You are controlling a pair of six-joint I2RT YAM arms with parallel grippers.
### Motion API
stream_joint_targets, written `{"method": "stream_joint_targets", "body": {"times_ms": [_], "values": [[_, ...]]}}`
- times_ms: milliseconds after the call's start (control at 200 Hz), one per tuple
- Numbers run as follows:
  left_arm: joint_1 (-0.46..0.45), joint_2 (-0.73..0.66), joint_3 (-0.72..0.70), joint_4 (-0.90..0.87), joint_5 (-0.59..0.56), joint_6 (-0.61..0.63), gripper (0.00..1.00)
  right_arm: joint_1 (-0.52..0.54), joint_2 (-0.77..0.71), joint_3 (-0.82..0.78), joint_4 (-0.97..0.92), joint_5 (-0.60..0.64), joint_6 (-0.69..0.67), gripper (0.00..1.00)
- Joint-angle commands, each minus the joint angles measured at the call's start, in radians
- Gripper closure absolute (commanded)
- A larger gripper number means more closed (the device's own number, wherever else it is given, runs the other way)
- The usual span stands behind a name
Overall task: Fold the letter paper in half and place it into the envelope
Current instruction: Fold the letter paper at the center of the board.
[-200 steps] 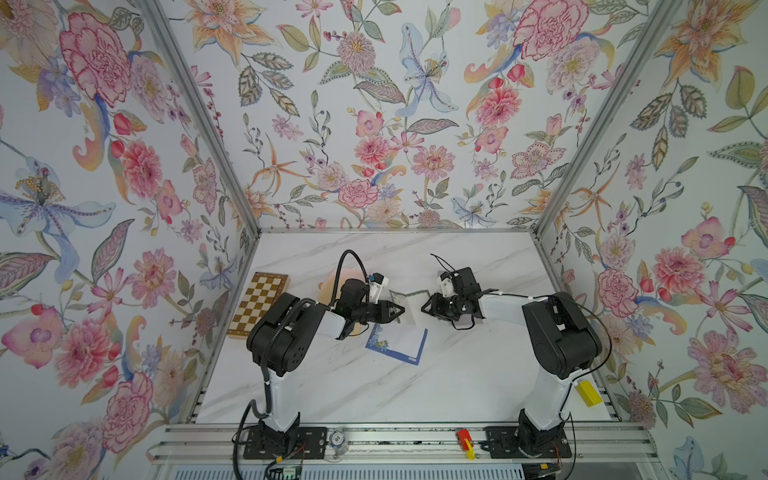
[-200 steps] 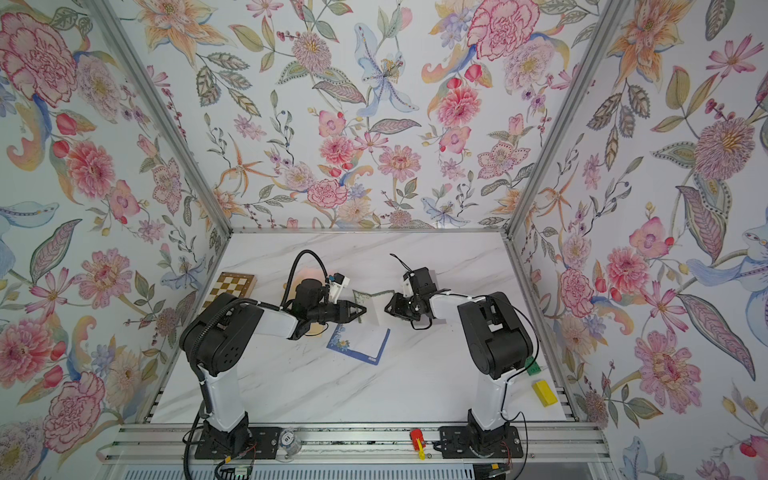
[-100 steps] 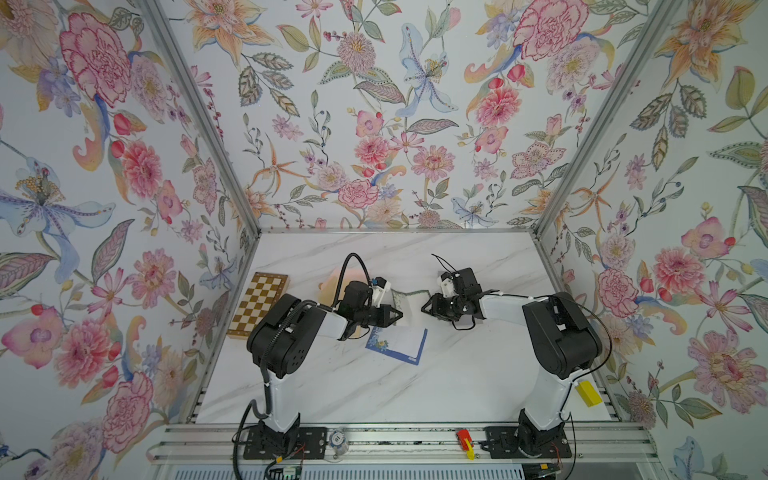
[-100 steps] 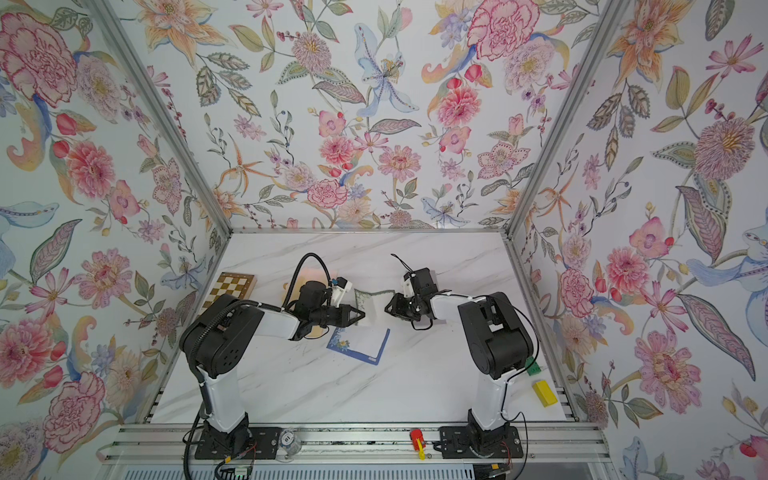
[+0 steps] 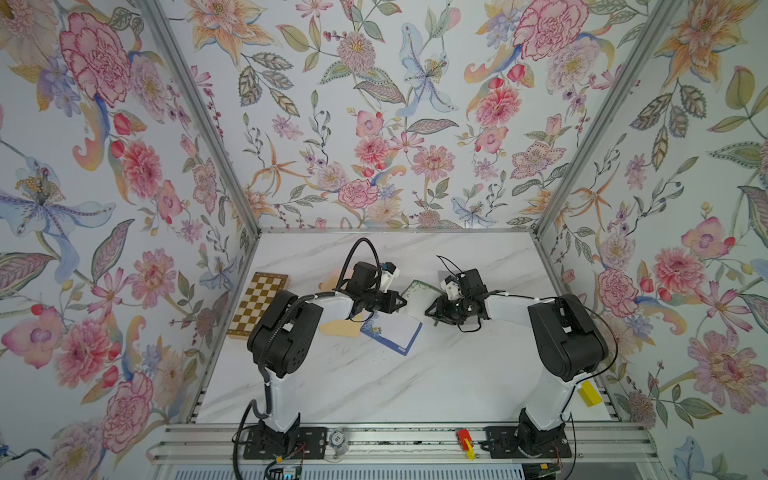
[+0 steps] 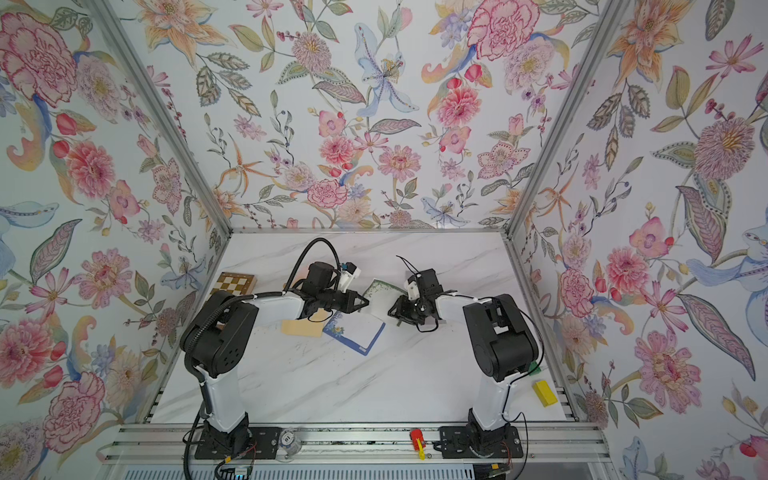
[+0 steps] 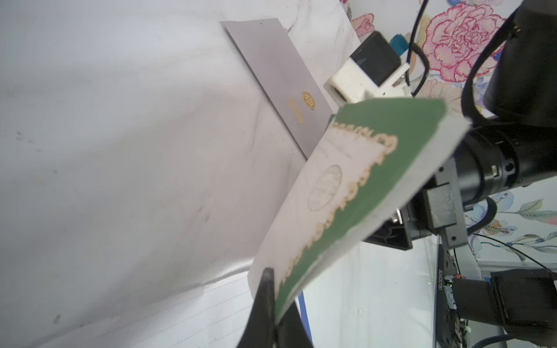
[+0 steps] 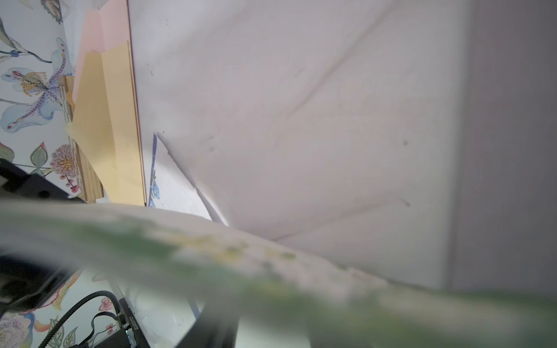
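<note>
Left claw (image 7: 272, 289) pinched shut on green-bordered letter paper (image 7: 346, 186), lifted, apparently unfolded; right claw (image 5: 432, 311) grip unclear. Fold, insertion pending.

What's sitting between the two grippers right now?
The green-bordered sheet, pinched by the left gripper and reaching the right gripper; both top views show it.
</note>
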State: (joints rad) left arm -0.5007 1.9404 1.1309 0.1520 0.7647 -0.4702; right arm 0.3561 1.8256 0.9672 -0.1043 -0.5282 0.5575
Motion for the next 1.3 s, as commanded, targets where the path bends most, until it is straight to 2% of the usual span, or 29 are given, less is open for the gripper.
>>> {"method": "stream_joint_targets", "body": {"times_ms": [0,160,305,455,621,866,1086,1296], "values": [[0.000,0.037,0.098,-0.174,0.072,0.113,1.00,-0.016,-0.056,0.000,-0.126,-0.003,-0.032,0.61],[0.008,0.089,0.240,-0.384,0.118,0.235,1.00,-0.030,-0.117,0.022,-0.214,0.016,-0.098,0.61],[0.024,0.106,0.302,-0.456,0.201,0.278,1.00,-0.035,-0.182,0.019,-0.256,0.017,-0.140,0.61],[0.032,0.117,0.383,-0.623,0.185,0.377,1.00,-0.040,-0.265,0.015,-0.296,0.018,-0.152,0.61],[0.036,0.126,0.407,-0.722,0.176,0.460,1.00,-0.037,-0.321,0.006,-0.317,0.033,-0.171,0.61],[0.036,0.153,0.450,-0.861,0.202,0.578,1.00,-0.028,-0.304,-0.006,-0.313,0.051,-0.228,0.68],[0.037,0.199,0.500,-0.937,0.191,0.638,1.00,0.012,-0.258,-0.072,-0.143,0.077,-0.144,0.72],[0.036,0.201,0.500,-0.936,0.180,0.635,1.00,0.020,-0.206,-0.140,-0.004,0.106,-0.085,0.78]]}}
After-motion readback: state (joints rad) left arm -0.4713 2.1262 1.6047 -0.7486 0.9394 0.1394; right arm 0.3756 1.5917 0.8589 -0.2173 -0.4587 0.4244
